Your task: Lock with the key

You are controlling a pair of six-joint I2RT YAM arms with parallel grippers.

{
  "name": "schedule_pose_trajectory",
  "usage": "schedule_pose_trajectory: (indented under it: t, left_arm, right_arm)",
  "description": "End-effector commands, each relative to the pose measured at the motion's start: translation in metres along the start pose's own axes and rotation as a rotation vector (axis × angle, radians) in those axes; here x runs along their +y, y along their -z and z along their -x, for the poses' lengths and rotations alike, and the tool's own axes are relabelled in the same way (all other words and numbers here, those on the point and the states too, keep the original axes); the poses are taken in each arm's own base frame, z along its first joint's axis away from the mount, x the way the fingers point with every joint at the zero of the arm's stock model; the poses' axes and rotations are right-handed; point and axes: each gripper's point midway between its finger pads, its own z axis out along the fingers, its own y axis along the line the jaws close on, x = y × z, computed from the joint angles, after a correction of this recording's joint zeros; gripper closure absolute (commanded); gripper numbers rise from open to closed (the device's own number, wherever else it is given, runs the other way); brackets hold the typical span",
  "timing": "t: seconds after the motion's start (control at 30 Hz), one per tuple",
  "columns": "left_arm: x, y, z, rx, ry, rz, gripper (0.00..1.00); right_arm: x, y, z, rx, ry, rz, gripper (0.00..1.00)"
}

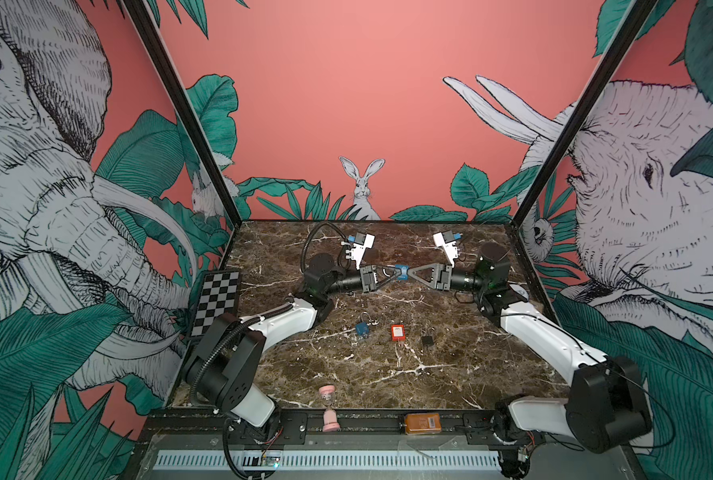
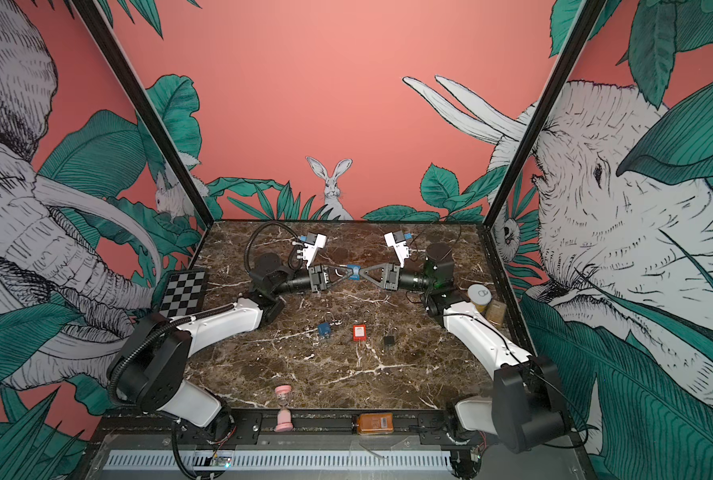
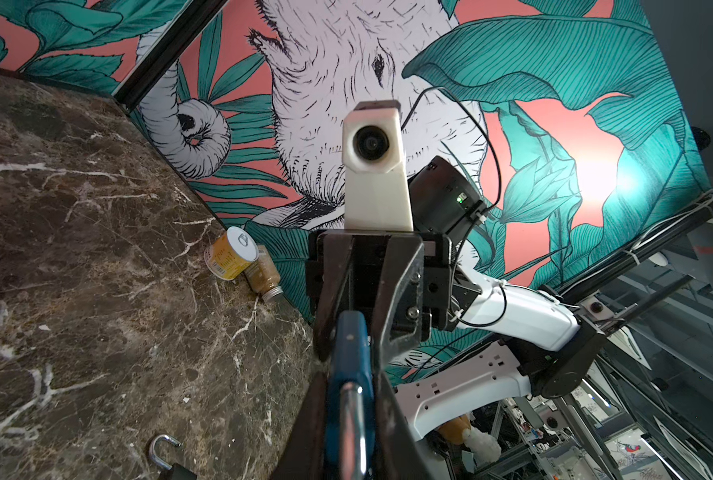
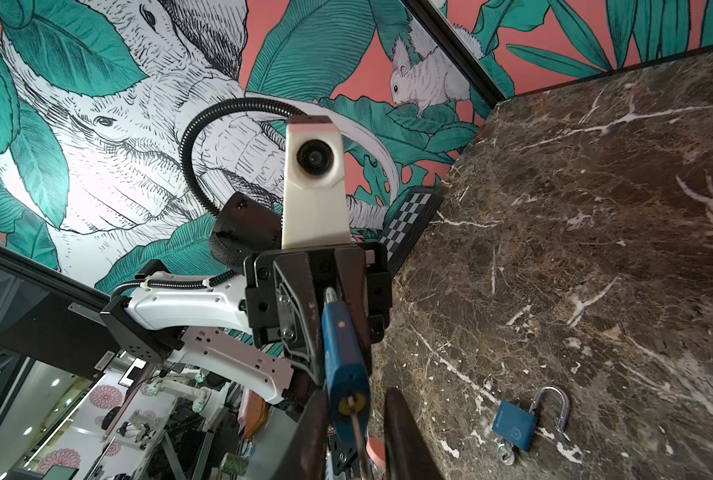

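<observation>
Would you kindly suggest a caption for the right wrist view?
Left gripper holds a blue padlock by its shackle, key inserted; an open padlock lies on the tabletop.

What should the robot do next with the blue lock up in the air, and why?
Probably pinch the right claw onto the key: the left claw grips the blue padlock, the key sits in its keyhole, and a gap shows beside it.

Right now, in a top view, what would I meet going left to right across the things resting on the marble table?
black-and-white checkered board → blue padlock with open shackle → red rectangular padlock → small black padlock → yellow tin can with white lid
</observation>
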Motion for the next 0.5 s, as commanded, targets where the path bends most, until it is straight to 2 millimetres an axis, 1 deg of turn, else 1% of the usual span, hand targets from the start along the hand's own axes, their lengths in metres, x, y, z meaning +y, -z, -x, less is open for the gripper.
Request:
schedule_pose_trajectory:
  t: [0.0,0.23,0.3,0.47]
  left_arm:
    - [-0.0206,0.0019,0.0104,-0.027,-0.069,-0.064,1.00]
    - [-0.0204,0.0013,0.0090,-0.015,-0.062,-0.067,1.00]
    - [-0.0198,0.0013,0.0080,-0.011,-0.064,-0.066,1.00]
    - [-0.0166,0.0017,0.0057,-0.008,-0.056,-0.058,1.00]
  right_arm:
    - [0.0062,0.0060,0.0015,-0.020,0.036,-0.001,0.77]
    - [0.0093,0.0069,0.0050,-0.032,0.046,0.004,0.82]
    - [0.0111,0.0068,0.0068,-0.034,0.049,0.012,0.85]
    - [0.0116,0.0062,0.0078,-0.034,0.048,0.018,0.87]
